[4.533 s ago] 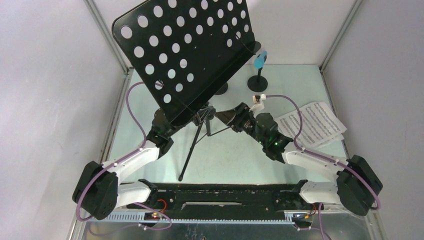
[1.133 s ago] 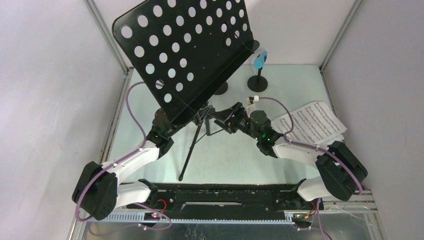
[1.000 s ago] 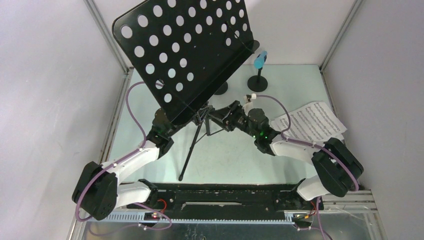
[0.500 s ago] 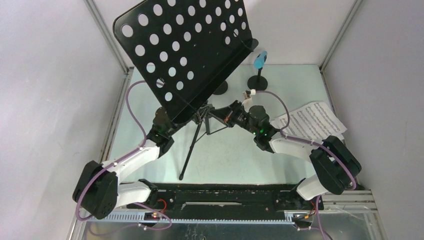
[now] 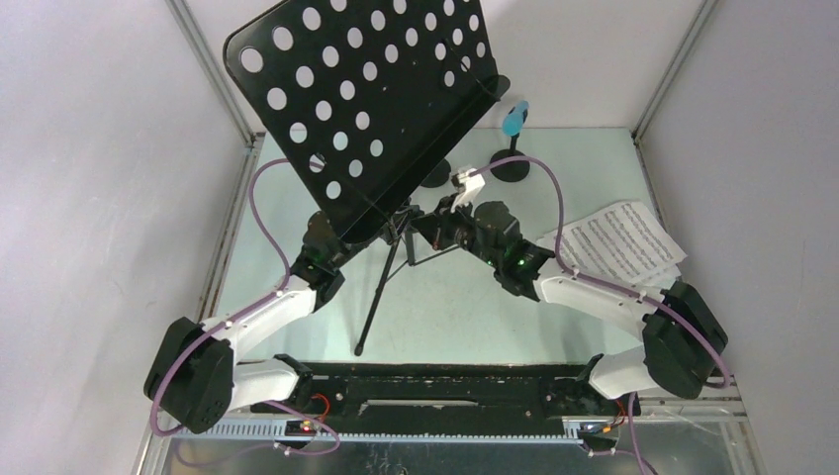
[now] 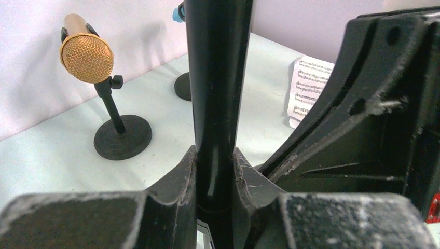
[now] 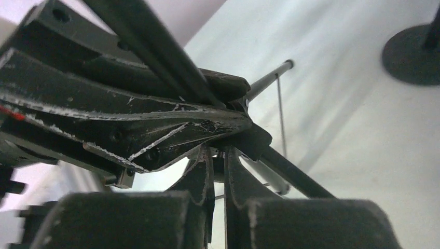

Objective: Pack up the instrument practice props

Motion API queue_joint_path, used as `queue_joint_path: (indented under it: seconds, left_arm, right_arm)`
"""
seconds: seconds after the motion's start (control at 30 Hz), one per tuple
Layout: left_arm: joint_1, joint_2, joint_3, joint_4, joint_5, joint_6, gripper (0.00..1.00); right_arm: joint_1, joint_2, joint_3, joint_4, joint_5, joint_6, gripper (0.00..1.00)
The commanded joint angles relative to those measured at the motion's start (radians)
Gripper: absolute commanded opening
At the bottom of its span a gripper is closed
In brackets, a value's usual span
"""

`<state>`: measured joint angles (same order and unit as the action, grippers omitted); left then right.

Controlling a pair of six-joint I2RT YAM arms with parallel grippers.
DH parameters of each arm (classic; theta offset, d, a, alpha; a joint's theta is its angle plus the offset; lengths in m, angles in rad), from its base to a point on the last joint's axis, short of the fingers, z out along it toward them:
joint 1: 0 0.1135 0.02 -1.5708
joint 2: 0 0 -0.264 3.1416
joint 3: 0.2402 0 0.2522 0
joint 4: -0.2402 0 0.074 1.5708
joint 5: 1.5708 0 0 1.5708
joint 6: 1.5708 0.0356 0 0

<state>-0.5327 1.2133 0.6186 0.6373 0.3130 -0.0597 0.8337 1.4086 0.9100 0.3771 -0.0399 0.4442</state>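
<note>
The left gripper [image 6: 214,174] was clamped on the music rack's upright pole [image 6: 218,78], its fingers pressed against either side of the glossy black tube. The right gripper [image 7: 218,168], working just beside it, had its fingers drawn almost together on a small clamp fitting [image 7: 221,154] under the rack's hub [image 7: 251,140]. What that fitting was could not be made out.

The risk, as I judged it, was that loosening the fitting would free the wide perforated desk [image 5: 366,109], which stood top-heavy above both claws, to drop or swing. A smooth round tube can also slide through a pinch grip. With the claws so close together, a twist might knock one against the other.

Both claws were black plastic, scuffed pale along their edges. Thin tripod legs [image 7: 290,176] ran out beyond the right claw. Beyond the left claw stood the tan microphone [image 6: 85,54], gold-meshed, on a flat round-based holder [image 6: 123,137]. Printed sheet-music pages [image 6: 308,83] lay off to its right on the pale table [image 6: 52,166].
</note>
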Motion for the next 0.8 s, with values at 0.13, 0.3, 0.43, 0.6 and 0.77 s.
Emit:
queue_joint_path:
  seconds: [0.13,0.3,0.43,0.6,0.77]
  left_arm:
    - [-0.051,0.063,-0.031,-0.269,0.098,-0.015,0.01]
    - [-0.052,0.074,-0.025,-0.269,0.105,-0.017,0.01]
    - [-0.055,0.066,-0.031,-0.270,0.094,-0.014,0.01]
    - [-0.053,0.069,-0.029,-0.273,0.091,-0.013,0.01]
    - [-0.054,0.068,-0.029,-0.275,0.088,-0.011,0.01]
  right_arm:
    - [0.252,0.031,0.091,-0.250,0.236,-0.640,0.01]
    - [0.378,0.133,0.128,-0.350,0.449,-0.957,0.02]
    - [0.428,0.207,0.141,-0.349,0.616,-1.095,0.03]
    - [0.441,0.183,0.117,-0.232,0.679,-1.095,0.20]
    - [0.442,0.079,0.085,-0.132,0.646,-1.049,0.41]
